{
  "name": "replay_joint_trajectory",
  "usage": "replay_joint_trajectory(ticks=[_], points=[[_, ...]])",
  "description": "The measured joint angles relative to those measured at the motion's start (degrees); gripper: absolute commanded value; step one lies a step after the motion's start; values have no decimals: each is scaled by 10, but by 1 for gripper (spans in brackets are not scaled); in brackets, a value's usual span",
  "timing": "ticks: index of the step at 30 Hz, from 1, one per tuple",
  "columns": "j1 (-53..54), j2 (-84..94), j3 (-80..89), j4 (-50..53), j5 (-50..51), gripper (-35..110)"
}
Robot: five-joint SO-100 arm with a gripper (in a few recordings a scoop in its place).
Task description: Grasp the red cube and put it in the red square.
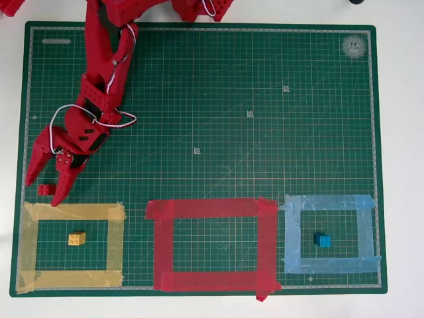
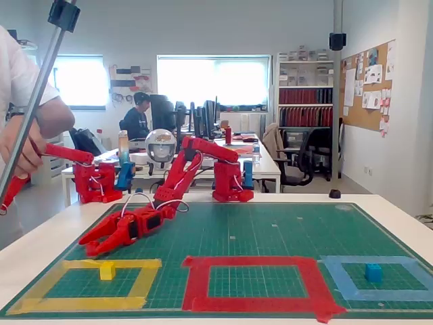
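- Gripper (image 1: 48, 190) sits lower left of overhead view, jaws spread wide, tips pointing down-frame; in fixed view (image 2: 93, 245) it's left of centre, low over the green mat (image 1: 199, 86)
- Red cube (image 1: 46, 189) lies on the mat betw. the two open fingers, not pinched; whether a finger touches it can't tell. Hidden in fixed view
- Cube is just above the top strip of the yellow tape outline (image 1: 73, 211), outside it, well apart from the red square (image 1: 212, 209)
- Red square is bottom centre in both views (image 2: 254, 261), only mat showing inside it
- Yellow block (image 1: 77, 238) inside the yellow outline, bottom left; also seen in fixed view (image 2: 107, 271)
- Blue block (image 1: 322, 240) inside the light blue tape outline (image 1: 328, 202), bottom right; fixed view shows it too (image 2: 373, 272)
- Red arm (image 1: 109, 59) runs from top edge of overhead view down-left to the gripper, white cable looped beside the wrist
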Motion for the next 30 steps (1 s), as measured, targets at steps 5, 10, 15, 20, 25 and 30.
replay_joint_trajectory(ticks=[5, 10, 15, 20, 25, 30], points=[[0, 10, -1, 36, 0, 27], [0, 13, -3, 62, 0, 26], [0, 17, -1, 62, 0, 22], [-1, 17, -1, 62, 0, 18], [-1, 17, 0, 62, 0, 5], [-1, 19, 4, 62, 0, 0]])
